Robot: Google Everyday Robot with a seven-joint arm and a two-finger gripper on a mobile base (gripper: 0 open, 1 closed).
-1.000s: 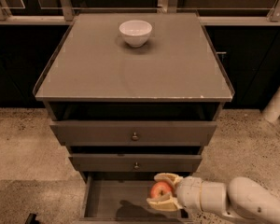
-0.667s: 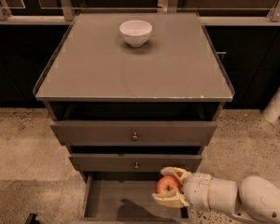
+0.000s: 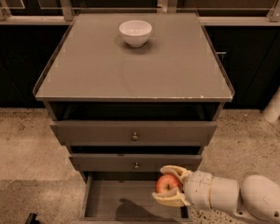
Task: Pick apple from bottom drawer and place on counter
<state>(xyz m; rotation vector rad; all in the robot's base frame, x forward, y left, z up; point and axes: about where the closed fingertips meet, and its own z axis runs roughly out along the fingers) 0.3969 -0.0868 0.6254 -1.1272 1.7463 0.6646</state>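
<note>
My gripper [image 3: 168, 185] comes in from the lower right on a white arm and is shut on the apple [image 3: 167, 184], red with a yellowish patch. It holds the apple above the right side of the open bottom drawer [image 3: 112, 202], just below the middle drawer's front. The drawer's plank floor shows the gripper's shadow and nothing else. The counter [image 3: 135, 64] is the flat grey-brown cabinet top above, well higher than the gripper.
A white bowl [image 3: 136, 32] stands at the back middle of the counter. The top drawer [image 3: 133, 132] and middle drawer [image 3: 135, 162] are pulled out in steps, with brass knobs. A rail and dark cabinets run behind. Speckled floor lies on both sides.
My gripper has risen with the apple and shifted slightly right, from low inside the bottom drawer up to near the middle drawer's front.
</note>
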